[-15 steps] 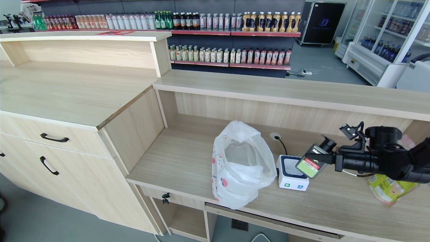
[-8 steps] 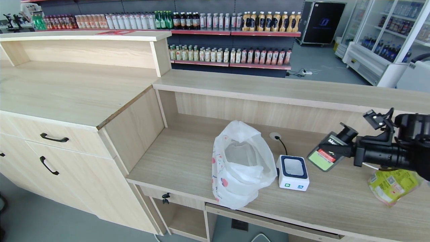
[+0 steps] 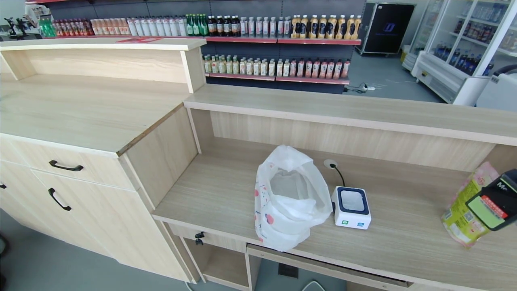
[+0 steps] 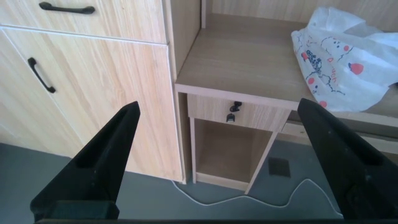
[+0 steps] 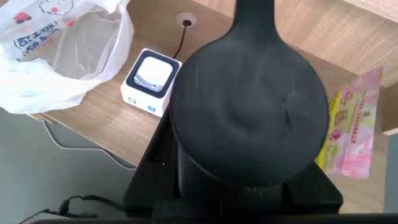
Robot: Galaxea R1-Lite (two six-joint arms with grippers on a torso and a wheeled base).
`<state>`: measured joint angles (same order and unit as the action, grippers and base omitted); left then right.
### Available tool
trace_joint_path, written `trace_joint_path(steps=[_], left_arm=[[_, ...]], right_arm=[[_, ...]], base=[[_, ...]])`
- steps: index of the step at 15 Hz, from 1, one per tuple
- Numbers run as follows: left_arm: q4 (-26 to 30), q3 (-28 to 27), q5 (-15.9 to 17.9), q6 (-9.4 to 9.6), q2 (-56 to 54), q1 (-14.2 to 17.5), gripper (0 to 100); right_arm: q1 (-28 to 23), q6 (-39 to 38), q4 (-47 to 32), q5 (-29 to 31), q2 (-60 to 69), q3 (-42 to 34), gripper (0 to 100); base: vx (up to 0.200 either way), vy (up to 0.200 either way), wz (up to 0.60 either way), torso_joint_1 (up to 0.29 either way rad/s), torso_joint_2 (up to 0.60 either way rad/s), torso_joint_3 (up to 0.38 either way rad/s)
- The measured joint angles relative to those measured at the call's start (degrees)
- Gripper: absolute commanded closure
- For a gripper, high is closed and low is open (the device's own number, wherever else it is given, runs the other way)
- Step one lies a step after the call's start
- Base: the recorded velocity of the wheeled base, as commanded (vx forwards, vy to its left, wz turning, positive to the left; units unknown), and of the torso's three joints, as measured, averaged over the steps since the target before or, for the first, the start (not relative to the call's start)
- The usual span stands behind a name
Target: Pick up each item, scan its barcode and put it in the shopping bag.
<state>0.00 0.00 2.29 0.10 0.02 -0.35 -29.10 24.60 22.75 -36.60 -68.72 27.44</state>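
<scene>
— At the desk's (image 3: 226,190) right end?
— Dark bottle with a green and red label (image 3: 490,204), up off the wood, tilted, crossing in front of a yellow-green and pink snack pouch (image 3: 458,212).
— Held how?
— Pinched in the right pincer (image 5: 236,199). Seen from that wrist: black rounded end of the bottle close against the camera, dark pincer parts on either side beneath it.
— And the pouch itself?
— Propped up on the desk, close to the side wall, pink end toward the back.
— Farther left?
— Small white scanner box with a dark-framed window on top (image 3: 351,207), near the front edge, well apart from the pouch. Black cable (image 3: 339,174) running from behind it to a round grey grommet (image 3: 330,163) in the wood.
— Next to that?
— White plastic shopping bag with red prints (image 3: 288,198), just beside the scanner on its left, mouth gaping upward, bottom bulging a little past the front edge.
— Left pincer (image 4: 219,106)?
— Spread wide, gripping nothing. Well above the desk top, out before the desk's front, pointed at the small keyed drawer (image 4: 239,112) under the top, with a pale wooden cabinet with black handles (image 4: 81,68) to one side and grey floor (image 4: 155,199) below.
— Behind everything?
— Red-edged shelves packed with drink bottles (image 3: 274,44); glass-door coolers (image 3: 464,44) at the far right.
</scene>
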Motion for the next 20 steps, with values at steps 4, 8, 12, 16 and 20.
trace_joint_path(steps=[4,8,12,16,20], left_arm=[[0.02,0.00,0.00,0.00,0.00,0.02,0],[0.00,0.00,-0.02,0.00,0.00,0.02,0],[0.00,0.00,0.02,0.00,0.00,0.05,0],[0.00,0.00,0.00,0.00,0.00,0.00,0],[0.00,0.00,0.00,0.00,0.00,0.00,0]], right_arm=[[9.62,-6.07,6.42,4.46,2.02,-0.11,100],[26.43,-12.09,9.50,19.33,-1.37,2.02,100],[29.67,-12.90,18.22,21.25,-15.37,3.25,100],[26.67,-8.59,28.47,21.65,-30.01,4.33,100],[22.24,-7.25,31.57,19.69,-38.08,5.17,100]], base=[[0.000,0.000,0.60,0.000,0.00,0.004],[0.000,0.000,0.30,0.004,0.00,0.004],[0.000,0.000,0.00,0.000,0.00,0.000],[0.000,0.000,0.00,0.000,0.00,0.000],[0.000,0.000,0.00,0.000,0.00,0.000]])
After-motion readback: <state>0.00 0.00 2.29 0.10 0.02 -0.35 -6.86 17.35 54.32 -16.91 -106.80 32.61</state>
